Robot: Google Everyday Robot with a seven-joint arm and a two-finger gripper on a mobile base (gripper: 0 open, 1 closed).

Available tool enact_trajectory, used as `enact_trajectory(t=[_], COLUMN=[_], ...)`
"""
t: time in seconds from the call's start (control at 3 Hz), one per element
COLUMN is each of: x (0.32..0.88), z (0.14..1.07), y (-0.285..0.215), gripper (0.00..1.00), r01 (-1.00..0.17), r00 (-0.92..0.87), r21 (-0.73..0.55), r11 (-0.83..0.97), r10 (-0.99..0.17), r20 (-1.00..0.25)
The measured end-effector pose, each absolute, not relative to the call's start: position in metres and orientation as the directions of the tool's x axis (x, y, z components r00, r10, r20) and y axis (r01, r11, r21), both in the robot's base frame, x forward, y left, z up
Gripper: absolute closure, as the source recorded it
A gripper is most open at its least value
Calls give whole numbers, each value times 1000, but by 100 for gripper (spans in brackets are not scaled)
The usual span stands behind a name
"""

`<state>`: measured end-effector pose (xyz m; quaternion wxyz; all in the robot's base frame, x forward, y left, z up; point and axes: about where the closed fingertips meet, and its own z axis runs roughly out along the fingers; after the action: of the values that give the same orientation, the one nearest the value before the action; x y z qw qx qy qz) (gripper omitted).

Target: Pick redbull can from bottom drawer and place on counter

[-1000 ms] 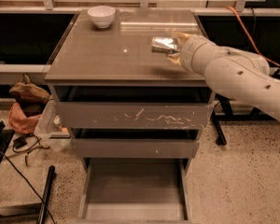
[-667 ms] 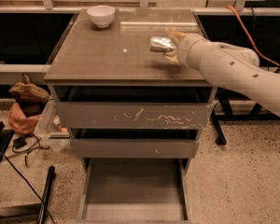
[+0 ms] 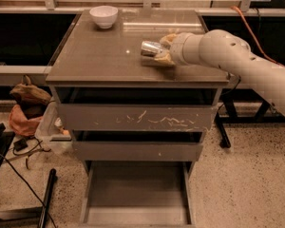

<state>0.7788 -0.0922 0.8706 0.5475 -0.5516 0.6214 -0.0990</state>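
The redbull can (image 3: 150,48) lies on its side over the counter (image 3: 104,56), its shiny silver end facing left. My gripper (image 3: 162,49) is shut on the can from the right, with one tan finger behind it and one in front. My white arm runs off to the right edge of the view. The bottom drawer (image 3: 137,194) is pulled open below, and its flat floor holds nothing.
A white bowl (image 3: 103,16) stands at the counter's back left corner. The top drawer front (image 3: 137,118) has white scratches. A clear bin (image 3: 52,129) and brown and orange bags (image 3: 26,106) sit left of the cabinet. Black cables (image 3: 19,175) lie on the floor.
My arm has shifted slightly with the can; the can has moved left and down from where it was on the counter's right side. Drawer and bowl have not moved.
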Motion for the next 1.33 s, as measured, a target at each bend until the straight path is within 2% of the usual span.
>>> enact_trajectory(t=[0.33, 1.33], x=[775, 775], z=[865, 865], y=[-90, -89], gripper=[82, 13], r01=[-606, -606], r00=[202, 203], r21=[-711, -711], r11=[357, 357], r10=[-795, -795], r20=[-572, -572])
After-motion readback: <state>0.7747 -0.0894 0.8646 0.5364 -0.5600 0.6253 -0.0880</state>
